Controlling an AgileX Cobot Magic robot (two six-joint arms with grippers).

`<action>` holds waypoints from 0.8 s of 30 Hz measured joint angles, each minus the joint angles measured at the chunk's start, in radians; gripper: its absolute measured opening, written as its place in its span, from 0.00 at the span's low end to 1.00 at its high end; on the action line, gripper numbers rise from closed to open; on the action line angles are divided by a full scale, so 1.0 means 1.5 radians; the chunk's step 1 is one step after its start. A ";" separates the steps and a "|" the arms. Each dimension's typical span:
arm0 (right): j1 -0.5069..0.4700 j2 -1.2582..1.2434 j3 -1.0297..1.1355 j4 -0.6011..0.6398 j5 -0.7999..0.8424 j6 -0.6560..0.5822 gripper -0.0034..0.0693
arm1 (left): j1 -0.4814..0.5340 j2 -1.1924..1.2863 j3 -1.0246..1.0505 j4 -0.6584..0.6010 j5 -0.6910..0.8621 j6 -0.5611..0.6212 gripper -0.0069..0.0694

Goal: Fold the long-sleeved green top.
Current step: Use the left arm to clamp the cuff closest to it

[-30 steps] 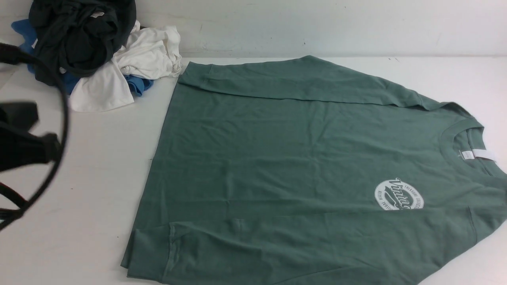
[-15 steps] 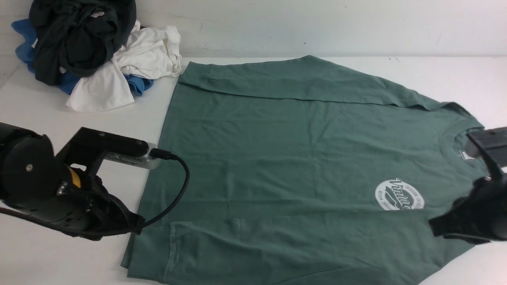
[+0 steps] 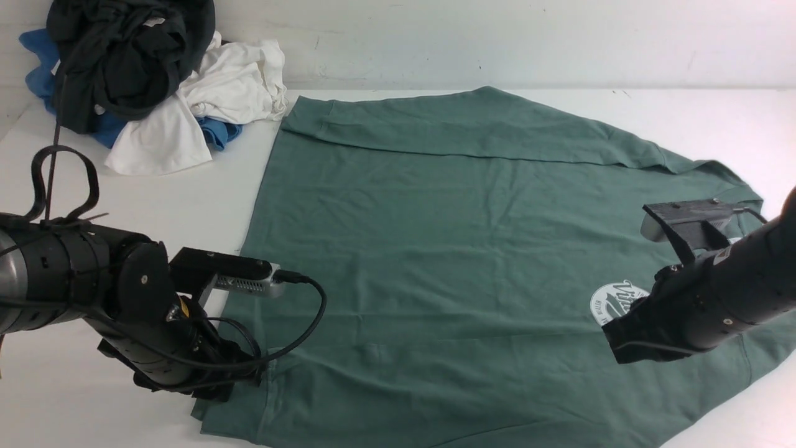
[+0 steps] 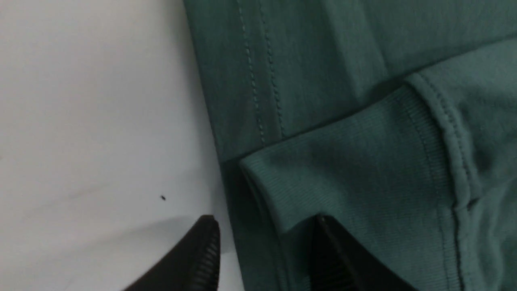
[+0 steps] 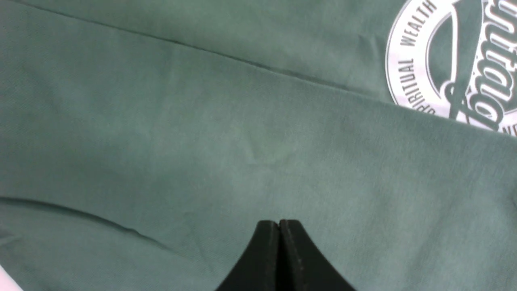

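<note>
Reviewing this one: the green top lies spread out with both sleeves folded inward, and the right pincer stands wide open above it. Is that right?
Not quite: the right pincer is shut, its tips together, as the right wrist view shows. The green top does lie spread out with both sleeves folded inward.

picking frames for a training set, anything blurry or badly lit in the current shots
Front view: even light, the green top crisp; left wrist view: left gripper soft, table shaded; right wrist view: chest logo sharp, its edge cut off by the frame.
</note>
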 joint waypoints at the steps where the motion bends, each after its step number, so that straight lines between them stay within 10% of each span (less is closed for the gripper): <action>1: 0.000 0.000 -0.001 0.000 0.000 0.000 0.03 | 0.000 0.001 -0.002 -0.001 0.001 0.000 0.43; 8: 0.000 0.000 -0.001 0.000 0.000 0.000 0.03 | 0.000 0.003 -0.030 -0.005 0.051 -0.002 0.36; 19: 0.000 0.000 -0.001 0.002 0.033 0.000 0.04 | 0.000 0.024 -0.083 -0.002 0.096 -0.002 0.55; 24: 0.000 0.000 -0.001 0.020 0.033 0.000 0.04 | 0.000 0.058 -0.089 -0.015 0.097 0.004 0.39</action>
